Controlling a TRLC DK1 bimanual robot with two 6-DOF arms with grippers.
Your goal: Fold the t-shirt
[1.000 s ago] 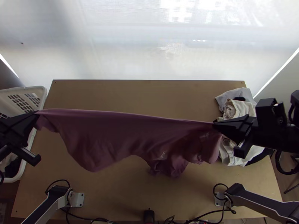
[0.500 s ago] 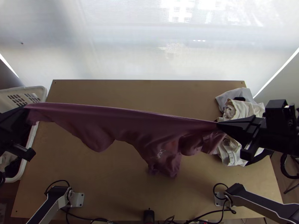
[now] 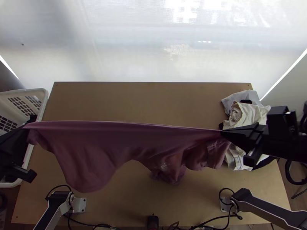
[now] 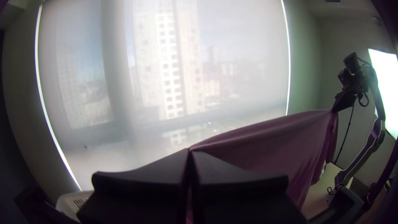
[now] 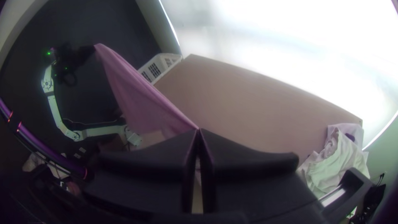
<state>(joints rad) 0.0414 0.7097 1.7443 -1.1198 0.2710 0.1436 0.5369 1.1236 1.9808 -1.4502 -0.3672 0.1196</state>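
The mauve t-shirt (image 3: 92,153) hangs stretched above the table between both grippers, its upper edge nearly straight and its lower part draping in loose, uneven folds. At the far left, my left gripper (image 3: 26,125) is shut on one end of that edge; in the left wrist view the left gripper (image 4: 190,150) has its fingers together on the cloth (image 4: 265,145). Toward the right, my right gripper (image 3: 222,132) is shut on the other end, and in the right wrist view the right gripper (image 5: 198,130) pinches the shirt (image 5: 141,95) at its fingertips.
A pile of white and grey clothes (image 3: 245,115) lies at the table's right edge, partly under the right gripper. The white basket (image 3: 43,100) stands at the left side. Bare wooden table (image 3: 153,96) shows behind the shirt, and cables (image 3: 203,224) run along the near edge.
The left gripper moved outward, then toward the near side, with its end of the shirt. The shirt's lower left part swung up and dropped again. The right gripper shifted slightly down the picture.
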